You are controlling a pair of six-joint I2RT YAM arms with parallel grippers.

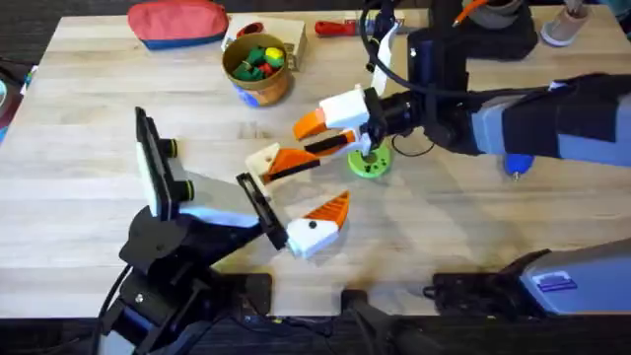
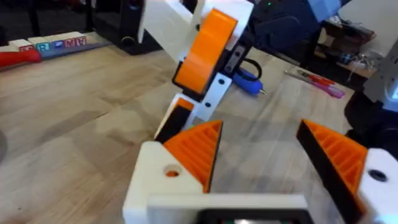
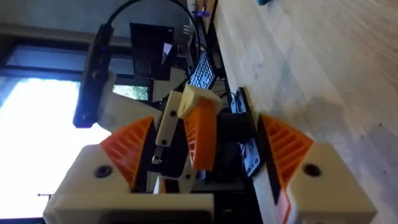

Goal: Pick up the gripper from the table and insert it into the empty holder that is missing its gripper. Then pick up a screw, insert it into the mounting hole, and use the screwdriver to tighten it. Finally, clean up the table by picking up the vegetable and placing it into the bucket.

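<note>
Orange ribbed triangular wedge, the gripper (image 1: 294,158), is sitting against the cream plastic fingertip mount, the holder (image 1: 264,161), which is the farther finger of my own left pincer (image 1: 320,182). It is lying above the wooden worktop (image 1: 99,148) near its middle, not on it.

My left pincer is standing wide, nothing between its fingers. My right pincer (image 1: 330,138) is also standing parted. In the right wrist view its two orange pads (image 3: 127,149) are flanking the wedge (image 3: 200,134), with gaps showing on both sides. I am judging it as straddling, not clamping.

Governing relation: the wedge is lying directly ahead of the right pincer, between its fingers, so the right arm is the one placed to act on it. The wedge's long axis is running along the holder's finger, from the left pincer's body out toward the right pincer. In the left wrist view its black pad (image 2: 196,149) is facing inward across the gap.

I am judging the wedge as seated or nearly so; I cannot tell whether it is fully home. The bright-blue cylindrical screwdriver (image 1: 518,163) is lying well apart to the right.
</note>
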